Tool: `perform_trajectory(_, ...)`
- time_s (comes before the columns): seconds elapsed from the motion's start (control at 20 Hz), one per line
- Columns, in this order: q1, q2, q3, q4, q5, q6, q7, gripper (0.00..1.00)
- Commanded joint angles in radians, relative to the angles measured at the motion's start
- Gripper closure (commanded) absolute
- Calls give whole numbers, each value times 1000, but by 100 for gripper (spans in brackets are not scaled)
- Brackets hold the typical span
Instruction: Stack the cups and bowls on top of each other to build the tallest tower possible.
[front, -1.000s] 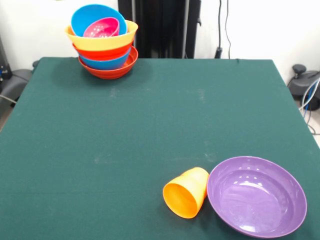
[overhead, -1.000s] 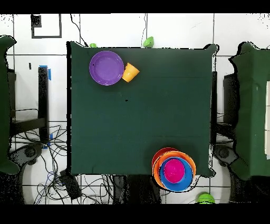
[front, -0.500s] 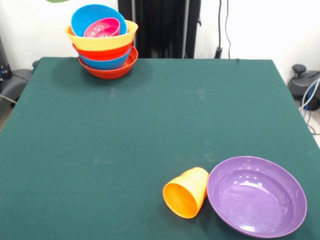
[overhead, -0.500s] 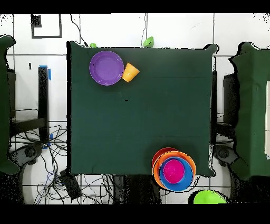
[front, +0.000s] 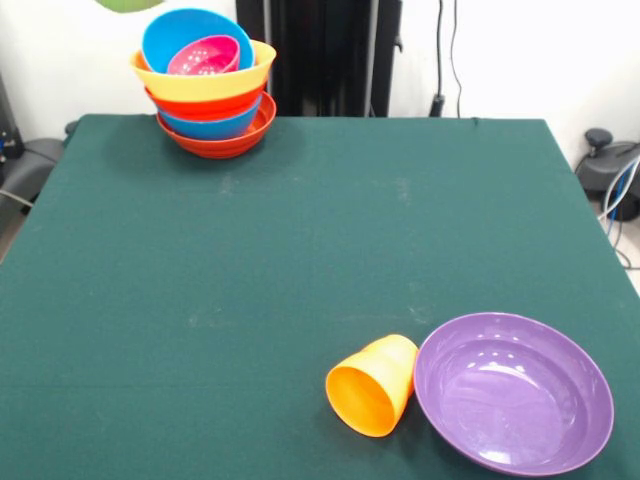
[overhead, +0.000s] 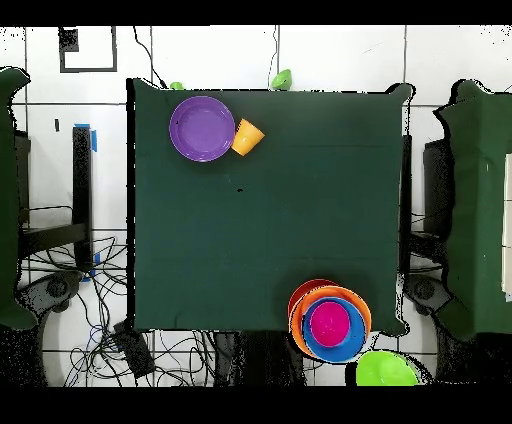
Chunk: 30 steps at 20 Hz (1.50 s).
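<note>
Orange cup (front: 372, 385) (tipped), beside purple bowl (front: 514, 392)

Table (front: 250, 260): dark green cloth cover, matt, faint pale scuffs. Purple bowl (front: 513, 391): plastic, glossy, smooth w/ highlights. Orange tumbler (front: 372, 385): plastic, smooth, satin. Tower (front: 205, 85): plastic bowls, glossy; magenta bowl (front: 203, 55) speckled inside. Green bowl (overhead: 387, 369): looks glossy plastic.

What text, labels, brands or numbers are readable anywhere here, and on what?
None readable in either view.
The tower, orange cup and purple bowl carry no print.
The green tablecloth is plain.
The green bowl by the tower shows no marking.
</note>
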Motion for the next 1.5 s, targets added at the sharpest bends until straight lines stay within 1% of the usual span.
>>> perform_trajectory(0.05,94,24,-6,66,25,-6,-110,100)
perform_trajectory(0.2,117,32,-26,46,-3,10,-61,100)
perform_trajectory(0.3,115,46,-35,52,-37,-10,-31,100)
perform_trajectory(0.35,116,65,-41,59,-77,-27,-1,100)
perform_trajectory(0.4,111,74,-47,62,-97,-37,8,100)
perform_trajectory(0.45,126,78,-51,73,-104,-55,26,100)
perform_trajectory(0.5,129,85,-57,75,-118,-63,38,100)
perform_trajectory(0.65,156,99,-79,79,-153,-77,79,100)
perform_trajectory(0.85,181,142,-133,62,-249,-88,139,100)
perform_trajectory(1.0,187,171,-176,49,-309,-97,154,100)
perform_trajectory(1.05,199,169,-181,51,-306,-103,157,100)
perform_trajectory(1.2,209,197,-216,35,-339,-101,165,100)
perform_trajectory(1.35,236,244,-280,12,-418,-111,198,100)
perform_trajectory(1.45,241,245,-295,11,-427,-110,193,100)
perform_trajectory(1.5,239,238,-295,12,-415,-109,181,100)
